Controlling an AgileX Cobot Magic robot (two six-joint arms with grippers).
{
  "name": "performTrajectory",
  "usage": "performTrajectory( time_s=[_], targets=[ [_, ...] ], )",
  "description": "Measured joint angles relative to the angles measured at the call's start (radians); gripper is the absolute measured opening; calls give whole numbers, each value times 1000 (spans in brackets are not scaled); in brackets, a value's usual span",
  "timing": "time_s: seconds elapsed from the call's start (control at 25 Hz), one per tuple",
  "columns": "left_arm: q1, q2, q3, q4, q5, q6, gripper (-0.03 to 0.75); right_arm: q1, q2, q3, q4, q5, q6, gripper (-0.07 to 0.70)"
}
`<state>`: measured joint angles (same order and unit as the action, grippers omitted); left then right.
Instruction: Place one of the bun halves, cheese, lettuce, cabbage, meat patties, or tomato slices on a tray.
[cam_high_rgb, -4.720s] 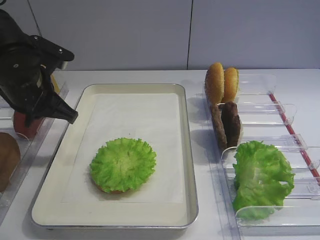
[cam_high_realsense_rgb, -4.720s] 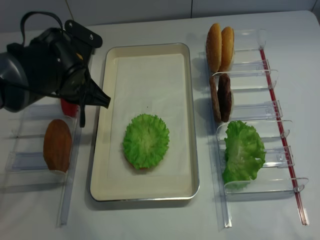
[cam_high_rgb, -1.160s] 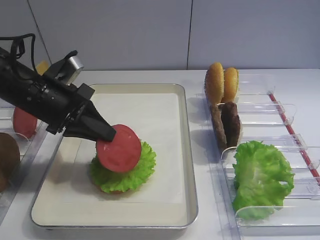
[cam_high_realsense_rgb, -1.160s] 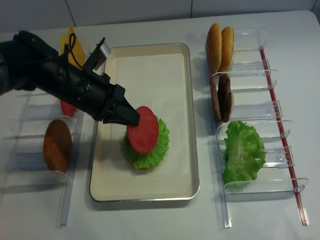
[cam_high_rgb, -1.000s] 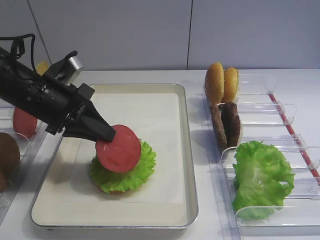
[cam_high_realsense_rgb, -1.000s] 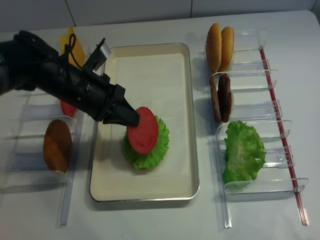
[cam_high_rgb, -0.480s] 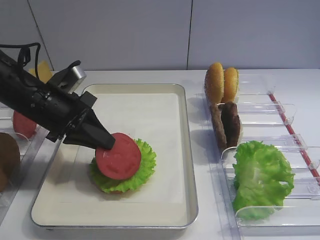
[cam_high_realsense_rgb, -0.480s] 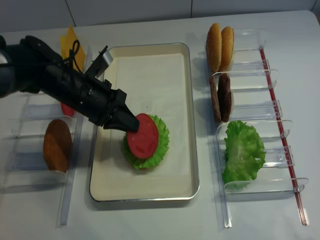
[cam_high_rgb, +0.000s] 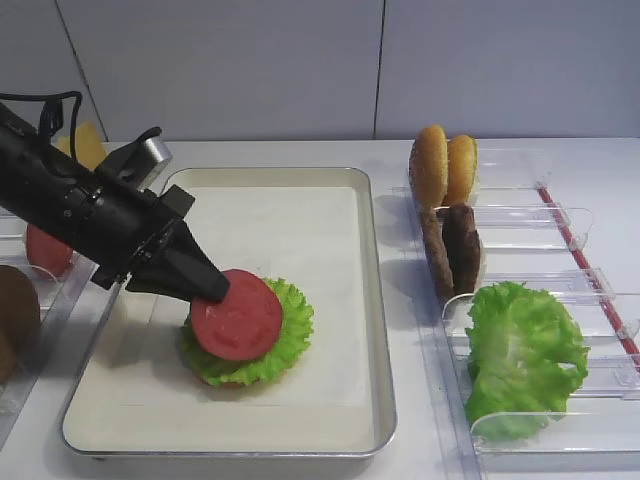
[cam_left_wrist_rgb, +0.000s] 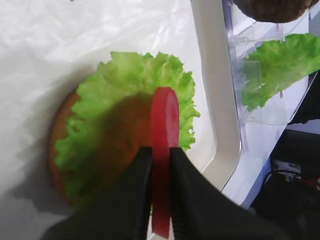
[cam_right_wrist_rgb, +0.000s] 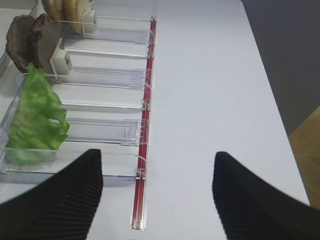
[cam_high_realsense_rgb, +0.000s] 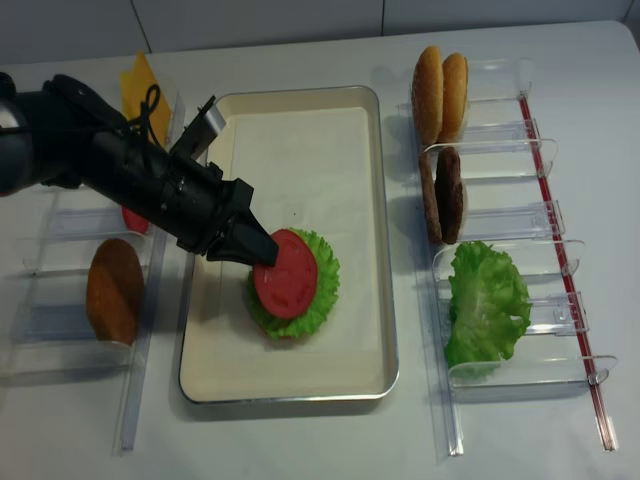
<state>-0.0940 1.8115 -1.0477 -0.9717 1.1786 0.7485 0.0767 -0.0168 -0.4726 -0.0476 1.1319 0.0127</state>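
**Tomato Slice Held Over Lettuce**

The tomato slice (cam_high_rgb: 237, 315) is clamped at its 9 o'clock edge by the left gripper (cam_high_rgb: 208, 288), tilted against the frilly lettuce (cam_high_rgb: 285, 335) on the tray (cam_high_rgb: 375, 300). The right gripper's (cam_right_wrist_rgb: 156, 192) jaws are spread apart, nothing held.

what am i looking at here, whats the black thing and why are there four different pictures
It is a two-armed robot building a toy burger. Two pictures look down from above the white table; the other two come from cameras on each wrist. The black left gripper has its jaws shut on a flat round red tomato slice, lowering it onto a frilly green lettuce leaf over a brown bun half, inside the cream rectangular metal tray. Clear plastic bins alongside hold golden bun halves, dark brown meat patties and more lettuce. The right gripper waits open.
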Motion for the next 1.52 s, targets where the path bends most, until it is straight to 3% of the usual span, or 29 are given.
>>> performTrajectory(
  time_s=[0.16, 0.36, 0.44, 0.76, 1.04, 1.4, 1.52],
  targets=[
    [0, 0, 0, 5, 0, -1, 196, 0, 0, 0, 0, 0, 0, 490],
    [0, 0, -31, 16, 0, -4, 490, 0, 0, 0, 0, 0, 0, 490],
    [0, 0, -67, 20, 2, -15, 545, 0, 0, 0, 0, 0, 0, 490],
    [-12, 0, -202, 202, 10, -161, 578, 0, 0, 0, 0, 0, 0, 490],
    [-75, -14, -262, 311, 19, -221, 578, 0, 0, 0, 0, 0, 0, 490],
    [-112, -125, -324, 612, 31, -410, 578, 0, 0, 0, 0, 0, 2, 490],
    [-112, -199, -324, 759, -4, -487, 577, 0, 0, 0, 0, 0, 2, 490]
  ],
)
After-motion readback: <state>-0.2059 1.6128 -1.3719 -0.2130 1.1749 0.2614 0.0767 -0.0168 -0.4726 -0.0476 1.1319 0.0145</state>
